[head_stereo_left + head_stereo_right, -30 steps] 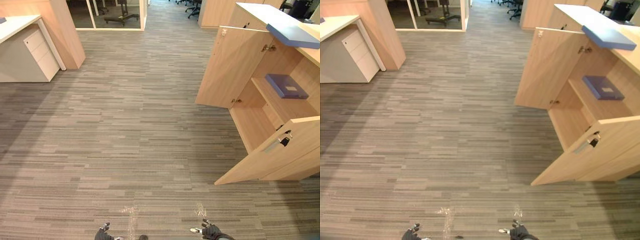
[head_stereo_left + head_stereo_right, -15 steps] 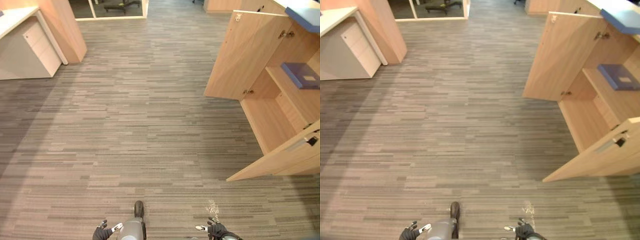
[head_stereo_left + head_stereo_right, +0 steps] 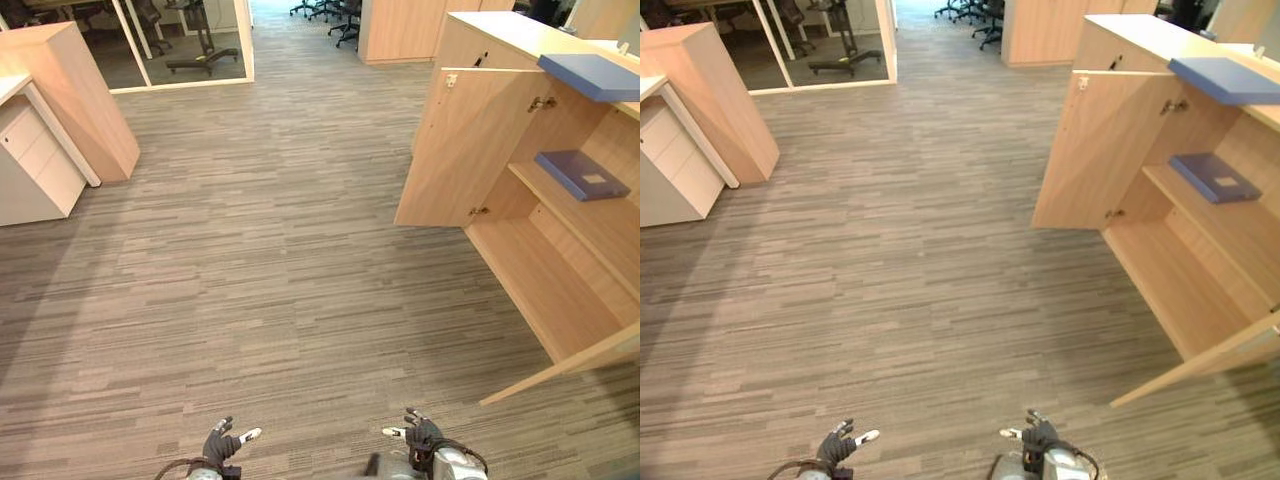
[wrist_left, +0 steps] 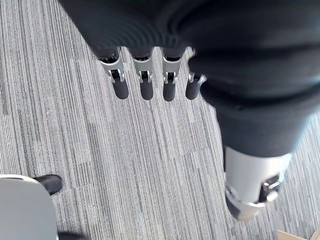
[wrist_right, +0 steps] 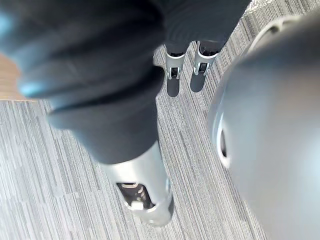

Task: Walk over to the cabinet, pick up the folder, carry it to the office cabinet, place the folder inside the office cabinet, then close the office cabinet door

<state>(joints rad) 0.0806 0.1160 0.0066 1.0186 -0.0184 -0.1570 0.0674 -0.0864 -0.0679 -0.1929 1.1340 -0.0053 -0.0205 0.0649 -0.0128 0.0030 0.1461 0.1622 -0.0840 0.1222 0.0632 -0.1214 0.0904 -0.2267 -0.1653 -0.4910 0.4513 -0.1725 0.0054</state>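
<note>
Your left hand point(image 3: 218, 447) and right hand point(image 3: 422, 435) hang over the carpet point(image 3: 250, 250), fingers straight and empty, while the dark blue folder point(image 3: 580, 173) lies flat on the shelf point(image 3: 603, 222) inside the open office cabinet point(image 3: 470, 140).

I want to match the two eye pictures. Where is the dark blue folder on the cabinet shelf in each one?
Left eye view: folder at right, on the shelf inside the open office cabinet.
Right eye view: folder at right, same shelf.
Shared landmark: the open cabinet door left of it.

Dark ribbed robot hand point(image 4: 150, 30), silver fingers point(image 4: 169, 82)
</note>
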